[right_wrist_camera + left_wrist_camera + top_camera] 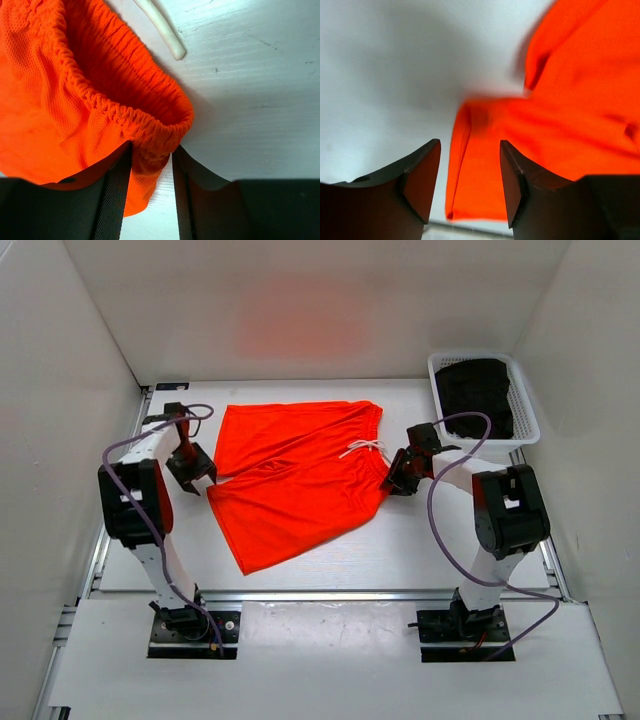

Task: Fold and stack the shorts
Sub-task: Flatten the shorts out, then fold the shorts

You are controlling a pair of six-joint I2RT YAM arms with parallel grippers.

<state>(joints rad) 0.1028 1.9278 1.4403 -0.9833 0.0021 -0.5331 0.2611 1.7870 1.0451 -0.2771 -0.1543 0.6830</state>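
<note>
- Two grippers flank the shorts (295, 480), which lie spread flat on the table (400, 540), left of the white basket (527, 418) (dark fabric (475, 390) heaped inside it).
- Left gripper (197, 478), far to the basket's left, is released: its jaws stand apart around a leg hem without pinching it.
- Right gripper (398, 480), near the basket on its left, is part open around the elastic waistband, beside the white drawstring (366, 448).

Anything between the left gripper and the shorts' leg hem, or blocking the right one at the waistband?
Nothing visible. The left gripper hangs open right at the leg hem of the shorts, with only table around it. The right gripper has the waistband between its fingers.
</note>
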